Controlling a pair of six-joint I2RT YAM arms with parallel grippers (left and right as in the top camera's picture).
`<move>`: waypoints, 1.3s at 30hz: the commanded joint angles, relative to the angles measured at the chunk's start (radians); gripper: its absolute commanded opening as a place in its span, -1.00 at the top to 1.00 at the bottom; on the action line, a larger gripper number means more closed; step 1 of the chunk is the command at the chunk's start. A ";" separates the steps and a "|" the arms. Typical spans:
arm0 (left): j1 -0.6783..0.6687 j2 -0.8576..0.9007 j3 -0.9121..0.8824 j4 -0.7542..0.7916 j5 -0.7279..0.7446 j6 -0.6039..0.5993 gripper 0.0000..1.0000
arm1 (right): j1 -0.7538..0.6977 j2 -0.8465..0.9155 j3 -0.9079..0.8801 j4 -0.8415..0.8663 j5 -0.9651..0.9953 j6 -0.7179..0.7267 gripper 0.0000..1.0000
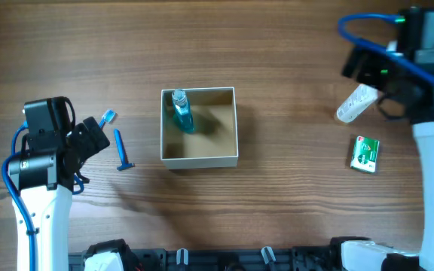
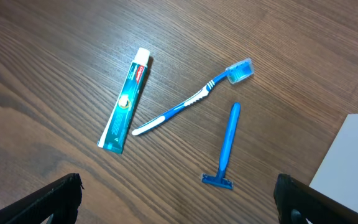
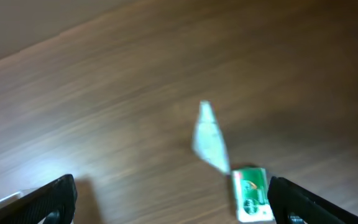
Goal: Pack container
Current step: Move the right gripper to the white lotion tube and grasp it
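Observation:
The container [image 1: 199,156] is a square white-walled box with a tan inside at the table's middle; a blue bottle [image 1: 181,111] lies in its left part. Its white corner shows in the left wrist view [image 2: 347,155]. My left gripper [image 2: 176,199] is open and empty above a blue razor [image 2: 227,146], a blue toothbrush [image 2: 191,99] and a teal toothpaste tube [image 2: 126,102]. The razor [image 1: 121,149] and toothbrush head [image 1: 108,116] show overhead. My right gripper [image 3: 173,199] is open and empty above a white tube [image 3: 209,138] and a green box [image 3: 252,194].
The white tube [image 1: 355,103] and the green box [image 1: 365,153] lie at the right, well apart from the container. The right arm [image 1: 405,53] hangs over the back right corner. The left arm [image 1: 51,143] stands at the left.

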 commanded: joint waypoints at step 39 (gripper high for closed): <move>0.006 0.005 0.020 0.002 -0.024 -0.009 -1.00 | -0.100 0.231 -0.204 0.136 -0.080 -0.134 0.92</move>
